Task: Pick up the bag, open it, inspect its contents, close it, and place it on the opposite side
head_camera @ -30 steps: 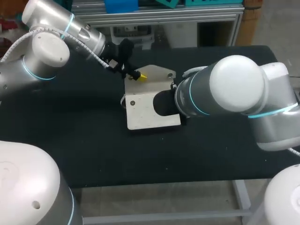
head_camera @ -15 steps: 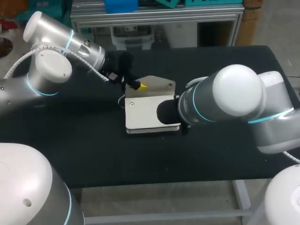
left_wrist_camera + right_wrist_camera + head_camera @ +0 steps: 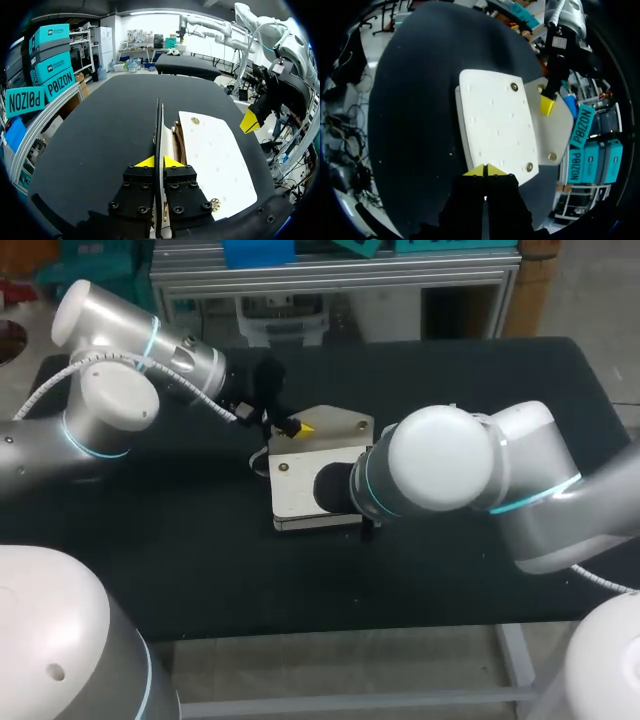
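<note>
Cream bag (image 3: 300,490) lies flat at the middle of the black table (image 3: 200,560), with my left gripper (image 3: 159,161) pinching its raised flap (image 3: 340,424) at the bag's 12 o'clock. My right gripper (image 3: 485,170), tips pressed together, sits at the 3 o'clock edge. I judge this the opening step; next my right gripper needs to open and move to the bag's front edge

A white bag (image 3: 300,478) lies flat on the black table (image 3: 200,565).
</note>
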Robot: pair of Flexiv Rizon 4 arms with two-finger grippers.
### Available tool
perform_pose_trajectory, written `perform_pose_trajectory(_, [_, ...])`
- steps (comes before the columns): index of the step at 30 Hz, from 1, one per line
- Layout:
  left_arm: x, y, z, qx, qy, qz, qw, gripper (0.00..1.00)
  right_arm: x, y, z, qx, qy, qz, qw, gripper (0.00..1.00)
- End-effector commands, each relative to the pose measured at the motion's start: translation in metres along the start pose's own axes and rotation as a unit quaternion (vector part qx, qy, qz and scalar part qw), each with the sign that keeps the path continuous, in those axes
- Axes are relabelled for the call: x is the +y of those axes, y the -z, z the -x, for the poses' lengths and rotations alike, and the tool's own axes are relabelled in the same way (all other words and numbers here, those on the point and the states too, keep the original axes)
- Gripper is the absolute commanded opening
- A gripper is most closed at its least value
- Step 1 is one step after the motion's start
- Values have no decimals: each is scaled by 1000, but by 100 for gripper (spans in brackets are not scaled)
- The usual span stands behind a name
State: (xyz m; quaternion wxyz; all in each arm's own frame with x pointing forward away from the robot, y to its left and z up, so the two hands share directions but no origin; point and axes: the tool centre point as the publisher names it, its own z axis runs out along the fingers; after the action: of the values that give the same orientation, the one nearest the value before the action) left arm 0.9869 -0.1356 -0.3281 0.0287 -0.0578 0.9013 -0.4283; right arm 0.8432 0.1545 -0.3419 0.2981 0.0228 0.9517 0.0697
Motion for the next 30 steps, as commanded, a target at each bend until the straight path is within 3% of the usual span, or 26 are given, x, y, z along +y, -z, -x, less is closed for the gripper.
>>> perform_pose_trajectory(1, [-1, 1, 0, 4, -7, 0, 1000, 0, 5, -1, 0, 0, 0, -12, 1000, 0])
perform_pose_trajectory(6, [0, -1, -1, 9, -19, 8, 1000, 0, 6, -4, -5, -11, 22, -25, 999, 0])
perform_pose_trajectory(13, [2, 0, 2, 15, -37, 16, 999, 0, 5, -1, -14, -74, 86, -32, 993, 0])
perform_pose_trajectory(21, [6, -7, 5, 21, -44, 28, 998, 0, -2, -11, -23, -84, 85, -31, 992, 0])
perform_pose_trajectory(24, [8, -9, 6, 24, -43, 31, 998, 0, -5, -10, -25, -94, 79, -39, 992, 21])
perform_pose_trajectory(30, [9, -11, 9, 30, -42, 32, 998, 0, -9, -8, -22, -116, 79, -44, 989, 34])
